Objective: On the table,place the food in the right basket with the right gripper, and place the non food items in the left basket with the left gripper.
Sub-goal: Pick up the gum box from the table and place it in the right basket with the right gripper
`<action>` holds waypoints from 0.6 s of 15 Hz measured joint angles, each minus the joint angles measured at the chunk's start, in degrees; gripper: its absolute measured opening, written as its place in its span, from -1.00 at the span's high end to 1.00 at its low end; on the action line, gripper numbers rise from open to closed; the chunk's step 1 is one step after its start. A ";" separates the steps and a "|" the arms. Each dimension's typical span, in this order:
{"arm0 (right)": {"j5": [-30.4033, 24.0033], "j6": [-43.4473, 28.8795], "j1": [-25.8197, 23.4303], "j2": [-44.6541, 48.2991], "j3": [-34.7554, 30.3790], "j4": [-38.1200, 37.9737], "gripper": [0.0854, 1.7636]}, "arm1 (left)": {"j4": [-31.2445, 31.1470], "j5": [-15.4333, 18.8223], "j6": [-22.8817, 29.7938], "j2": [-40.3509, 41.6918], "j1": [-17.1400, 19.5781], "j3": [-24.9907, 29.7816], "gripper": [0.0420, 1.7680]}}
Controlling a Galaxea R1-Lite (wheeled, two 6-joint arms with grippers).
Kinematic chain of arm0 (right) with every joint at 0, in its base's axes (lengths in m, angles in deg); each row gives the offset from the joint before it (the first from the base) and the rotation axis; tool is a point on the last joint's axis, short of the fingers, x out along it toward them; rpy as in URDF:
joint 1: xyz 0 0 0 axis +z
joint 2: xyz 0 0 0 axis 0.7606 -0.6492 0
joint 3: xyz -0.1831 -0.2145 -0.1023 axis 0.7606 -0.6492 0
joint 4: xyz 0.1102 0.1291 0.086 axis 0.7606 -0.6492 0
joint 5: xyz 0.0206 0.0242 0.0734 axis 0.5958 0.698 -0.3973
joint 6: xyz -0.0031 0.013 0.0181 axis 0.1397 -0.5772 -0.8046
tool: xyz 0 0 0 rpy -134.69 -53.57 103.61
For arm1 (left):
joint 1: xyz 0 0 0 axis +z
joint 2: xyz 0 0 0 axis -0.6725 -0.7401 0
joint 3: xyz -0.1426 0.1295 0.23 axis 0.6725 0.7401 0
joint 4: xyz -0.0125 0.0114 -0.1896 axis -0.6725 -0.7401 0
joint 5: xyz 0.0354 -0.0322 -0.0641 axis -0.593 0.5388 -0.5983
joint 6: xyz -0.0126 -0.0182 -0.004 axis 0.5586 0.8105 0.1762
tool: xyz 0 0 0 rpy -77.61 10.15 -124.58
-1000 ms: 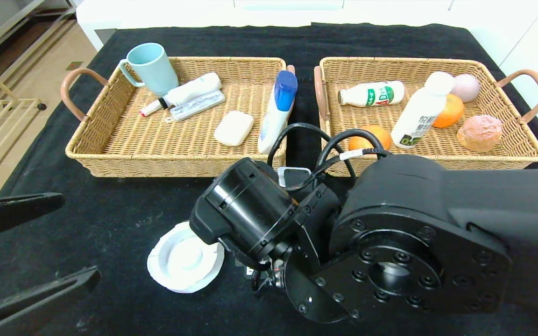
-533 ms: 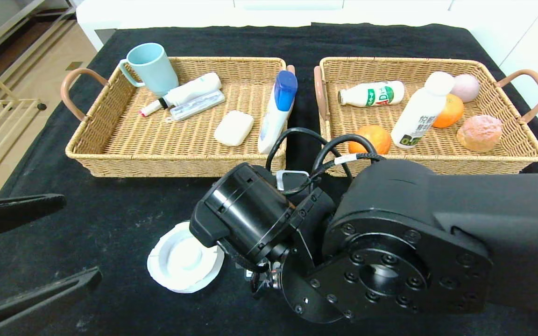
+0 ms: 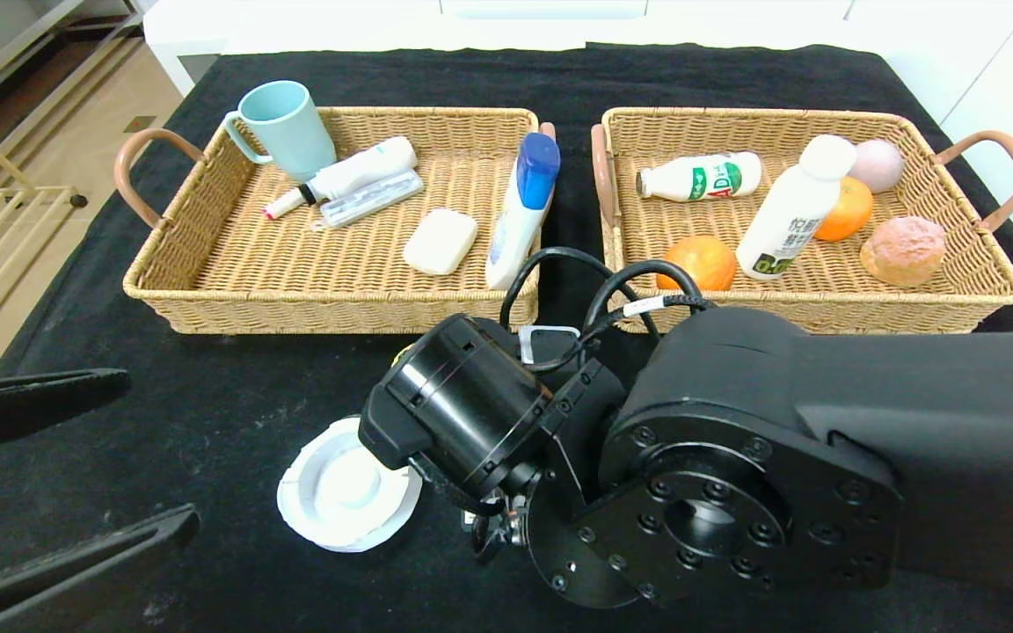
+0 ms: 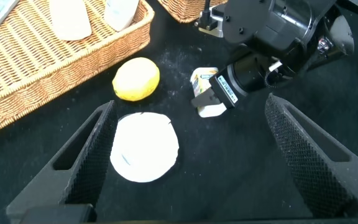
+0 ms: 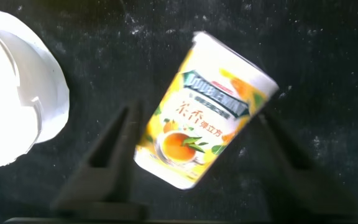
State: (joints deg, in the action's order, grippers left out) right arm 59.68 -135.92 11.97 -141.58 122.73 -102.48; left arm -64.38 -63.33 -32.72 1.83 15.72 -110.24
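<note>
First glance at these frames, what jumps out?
The right arm fills the near half of the head view, its end effector straddling a yellow drink cup lying on the black cloth. Beside it lie a white lid and a lemon. Behind, two wicker baskets: left basket with toiletries, right basket with food.
</note>
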 joint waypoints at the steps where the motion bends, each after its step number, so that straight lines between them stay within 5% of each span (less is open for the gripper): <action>1: 0.02 0.05 0.00 0.00 -0.04 -0.02 -0.08 | 0.00 0.00 0.00 -0.01 0.00 0.00 -0.94; 3: 0.02 0.05 0.00 0.00 -0.09 -0.02 0.13 | 0.00 0.02 0.00 -0.01 0.00 0.00 -0.94; 9: 0.00 -0.02 -0.02 0.00 -0.12 0.06 0.15 | 0.00 0.02 -0.02 -0.01 0.00 0.06 -0.94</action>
State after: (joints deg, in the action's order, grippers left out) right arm 59.68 -135.95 11.95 -141.58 122.61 -102.42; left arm -64.38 -63.30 -32.75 1.81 15.72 -110.18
